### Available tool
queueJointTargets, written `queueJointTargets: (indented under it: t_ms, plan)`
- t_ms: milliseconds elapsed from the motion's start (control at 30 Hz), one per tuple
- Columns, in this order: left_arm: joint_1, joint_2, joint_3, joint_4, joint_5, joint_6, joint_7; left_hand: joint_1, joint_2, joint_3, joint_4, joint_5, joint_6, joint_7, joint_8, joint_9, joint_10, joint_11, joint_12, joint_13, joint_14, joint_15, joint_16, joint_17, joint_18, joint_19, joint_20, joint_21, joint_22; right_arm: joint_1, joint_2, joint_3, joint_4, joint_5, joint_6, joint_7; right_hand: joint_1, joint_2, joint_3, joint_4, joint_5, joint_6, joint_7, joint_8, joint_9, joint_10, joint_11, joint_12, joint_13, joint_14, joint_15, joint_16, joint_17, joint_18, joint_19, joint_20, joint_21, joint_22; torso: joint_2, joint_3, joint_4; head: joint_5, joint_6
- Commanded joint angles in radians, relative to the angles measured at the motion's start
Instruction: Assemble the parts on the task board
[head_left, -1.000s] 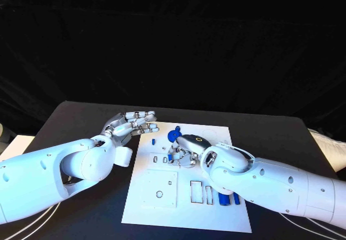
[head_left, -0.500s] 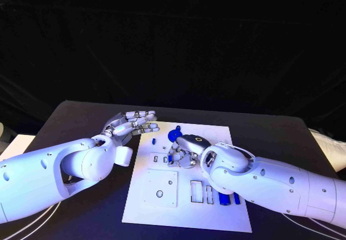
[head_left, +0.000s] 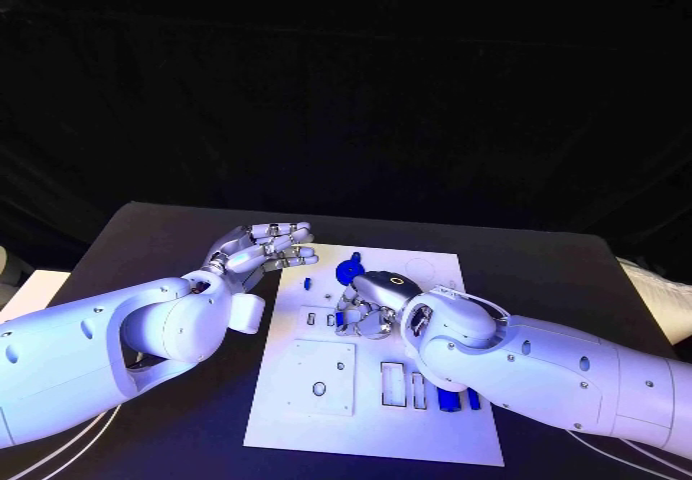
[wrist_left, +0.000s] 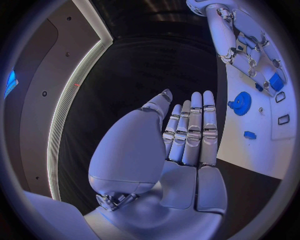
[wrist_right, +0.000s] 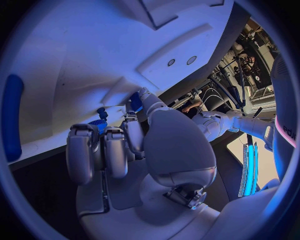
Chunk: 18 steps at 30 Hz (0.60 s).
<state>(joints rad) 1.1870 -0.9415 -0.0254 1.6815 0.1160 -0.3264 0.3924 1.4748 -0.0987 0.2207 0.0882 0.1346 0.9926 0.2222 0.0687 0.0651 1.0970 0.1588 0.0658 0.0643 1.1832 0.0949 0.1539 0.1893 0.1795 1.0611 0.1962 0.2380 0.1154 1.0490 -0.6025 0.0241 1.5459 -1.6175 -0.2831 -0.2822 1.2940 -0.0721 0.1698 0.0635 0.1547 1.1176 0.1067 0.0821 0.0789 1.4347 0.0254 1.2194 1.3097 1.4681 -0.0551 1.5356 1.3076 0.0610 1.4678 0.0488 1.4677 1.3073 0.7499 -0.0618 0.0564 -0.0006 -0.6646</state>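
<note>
My right hand (head_left: 372, 300) is held low over the task board (head_left: 433, 430) near its middle, fingers curled over the surface; in the right wrist view a small blue part (wrist_right: 135, 101) sits at the tip of one finger (wrist_right: 145, 97), but I cannot tell whether it is pinched or merely touched, so I cannot say the hand holds it. Just beside those fingertips I see a small blue toothed piece (wrist_right: 98, 124), partly hidden behind the hand's fingers. My left hand (head_left: 267, 246) hovers at the board's far left corner, over the black table (head_left: 159, 240), holding nothing; the left wrist view shows its fingers (wrist_left: 190, 131) straight and laid close side by side, the thumb off to one side. Moving outward on the board, a blue gear (head_left: 348, 270) lies just beyond my right hand. Nearer me there is a raised square plate (head_left: 319, 377) with small holes, and beside it 2 narrow rectangular slots (head_left: 404, 388). Next to them blue bars (head_left: 449, 399) lie close together, mostly covered by my right forearm, so I cannot make out their number or whether they sit in recesses. Small rectangular cut-outs (head_left: 310, 319) by the right hand are too small to read.
</note>
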Motion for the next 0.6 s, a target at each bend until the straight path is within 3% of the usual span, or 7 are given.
queueJointTargets:
  t_ms: [33, 233, 600]
  plan:
    - [0.001, 0.001, 0.000, 0.002, 0.002, 0.019, 0.005, -0.003, 0.008, -0.001, -0.006, -0.004, -0.006, 0.000, -0.002, 0.000, -0.009, 0.001, -0.002, 0.001, 0.006, 0.002, -0.005, 0.002, -0.002, 0.009, 0.000, -0.005, -0.001, -0.011, -0.004, -0.009, -0.008, -0.011, 0.046, -0.045, -0.004, -0.008, -0.004, 0.001, 0.006, -0.003, 0.003, -0.007, 0.001, -0.009, -0.002, -0.008, 0.023, 0.086, 0.007, -0.005, 0.188, -0.012, 0.001, 0.006, -0.007, 0.025, 0.001, 0.0001, 0.0002, -0.001, 0.001]
    - [0.001, 0.001, 0.000, 0.003, 0.002, 0.019, 0.005, -0.003, 0.008, -0.001, -0.006, -0.004, -0.006, 0.000, -0.002, 0.000, -0.009, 0.001, -0.002, 0.001, 0.006, 0.002, -0.005, 0.002, -0.002, 0.009, 0.000, -0.005, -0.001, -0.011, -0.004, -0.009, -0.008, -0.013, 0.035, -0.053, -0.009, -0.013, -0.008, 0.006, 0.007, -0.009, 0.006, -0.011, -0.001, -0.019, 0.001, -0.030, 0.009, 0.085, 0.009, -0.009, 0.181, -0.011, 0.000, 0.008, -0.008, 0.023, 0.001, -0.0003, 0.0005, -0.001, 0.001]
    - [0.001, 0.000, 0.000, 0.002, 0.002, 0.018, 0.003, -0.003, 0.008, -0.001, -0.006, -0.004, -0.006, 0.000, -0.002, 0.000, -0.009, 0.001, -0.002, 0.001, 0.006, 0.002, -0.005, 0.002, -0.002, 0.009, 0.000, -0.005, -0.001, -0.011, -0.005, -0.009, 0.000, -0.013, -0.023, -0.054, -0.024, -0.047, -0.032, 0.036, 0.003, -0.068, 0.019, -0.018, -0.012, -0.096, 0.013, -0.194, -0.106, 0.080, 0.020, -0.020, 0.164, -0.006, -0.011, 0.020, -0.020, 0.001, 0.000, -0.0001, 0.0003, -0.001, 0.003]
